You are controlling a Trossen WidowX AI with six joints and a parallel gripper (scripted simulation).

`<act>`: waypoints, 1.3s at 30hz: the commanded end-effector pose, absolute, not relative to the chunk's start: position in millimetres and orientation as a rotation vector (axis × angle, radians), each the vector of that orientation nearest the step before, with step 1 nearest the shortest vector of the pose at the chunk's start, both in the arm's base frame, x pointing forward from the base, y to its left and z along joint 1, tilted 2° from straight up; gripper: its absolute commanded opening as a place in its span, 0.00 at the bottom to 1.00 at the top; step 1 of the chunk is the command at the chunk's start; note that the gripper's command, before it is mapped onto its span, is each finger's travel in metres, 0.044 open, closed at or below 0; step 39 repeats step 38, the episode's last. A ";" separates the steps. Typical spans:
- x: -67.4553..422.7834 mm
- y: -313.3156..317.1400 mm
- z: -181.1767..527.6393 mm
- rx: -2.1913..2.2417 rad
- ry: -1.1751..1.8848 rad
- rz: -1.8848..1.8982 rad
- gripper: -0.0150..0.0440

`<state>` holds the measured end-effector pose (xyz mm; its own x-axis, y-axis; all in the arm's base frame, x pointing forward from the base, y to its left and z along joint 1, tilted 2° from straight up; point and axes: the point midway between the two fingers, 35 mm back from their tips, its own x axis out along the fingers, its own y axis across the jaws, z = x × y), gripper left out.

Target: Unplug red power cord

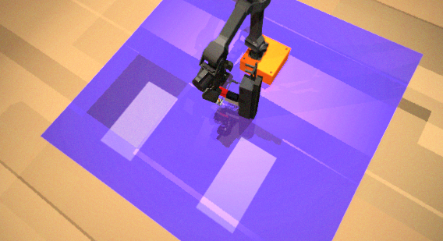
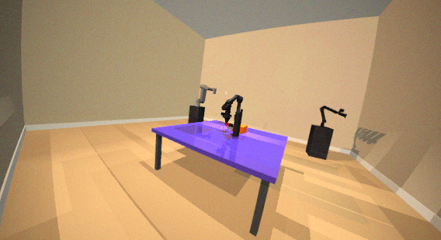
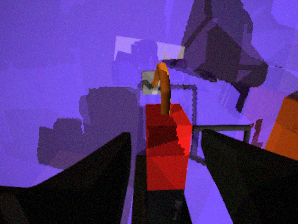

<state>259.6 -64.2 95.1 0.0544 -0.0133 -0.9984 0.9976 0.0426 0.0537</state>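
Observation:
My gripper (image 3: 166,138) is open, with one dark finger on each side of the red plug (image 1: 223,91) (image 2: 227,124) (image 3: 168,167). In the wrist view a gap shows between the plug and each fingertip. An orange-brown cord (image 3: 165,95) leaves the plug's far end and bends over. A black part (image 1: 232,96) (image 3: 162,207) joins the plug's near end and runs toward an upright black block (image 1: 249,97) (image 2: 236,123), which looks like the power strip. I cannot tell whether the plug is seated, as the arm and fingers hide much of it.
An orange box (image 1: 276,58) (image 2: 243,129) (image 3: 286,127) stands on the purple table (image 1: 312,178) (image 2: 248,162) behind the black block. Thin dark outlines (image 3: 222,128) show near the right finger. Two pale rectangles (image 1: 148,112) (image 1: 238,182) lie toward the front. Two other arms stand on pedestals beyond the table.

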 end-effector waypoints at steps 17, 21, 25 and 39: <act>260.1 -124.3 108.2 1.188 1.171 -1.153 1.00; 260.1 -124.3 108.2 1.188 1.171 -1.153 1.00; 260.1 -124.3 108.2 1.188 1.171 -1.153 1.00; 260.1 -124.3 108.2 1.188 1.171 -1.153 1.00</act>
